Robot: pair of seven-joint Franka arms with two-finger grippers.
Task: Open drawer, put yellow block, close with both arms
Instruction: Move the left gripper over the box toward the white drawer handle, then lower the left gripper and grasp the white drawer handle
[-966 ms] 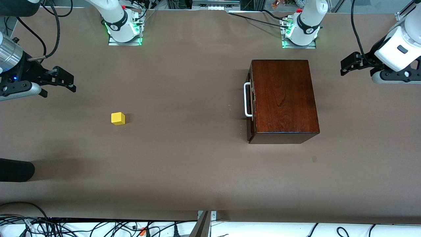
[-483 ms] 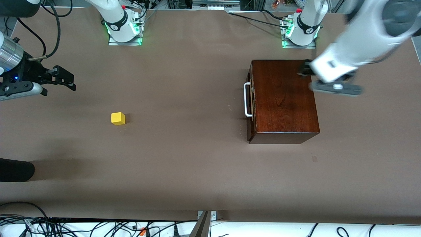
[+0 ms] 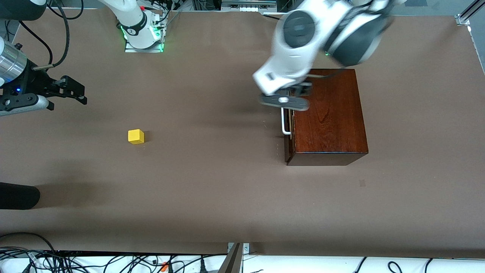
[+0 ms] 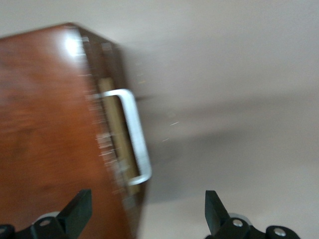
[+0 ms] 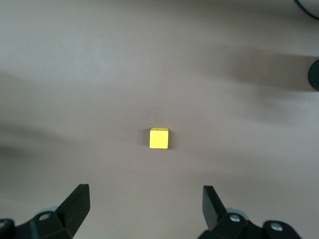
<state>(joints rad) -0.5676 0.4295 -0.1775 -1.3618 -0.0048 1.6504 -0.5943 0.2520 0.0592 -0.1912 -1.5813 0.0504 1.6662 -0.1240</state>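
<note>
The dark mahogany box stands toward the left arm's end of the table. Its drawer is shut, and the white handle faces the right arm's end. My left gripper hangs open over the box's handle edge. The left wrist view shows the handle and box top ahead of the empty left gripper. The yellow block lies on the table toward the right arm's end. My right gripper waits open over the table, apart from the block, with nothing in it.
A black rounded object juts in at the table's edge at the right arm's end, nearer the front camera than the block. Loose cables run along the table's near edge. Brown tabletop stretches between block and box.
The left arm has swung from its end of the table across the box top to the handle edge. The right arm, the block and the box have not moved.
</note>
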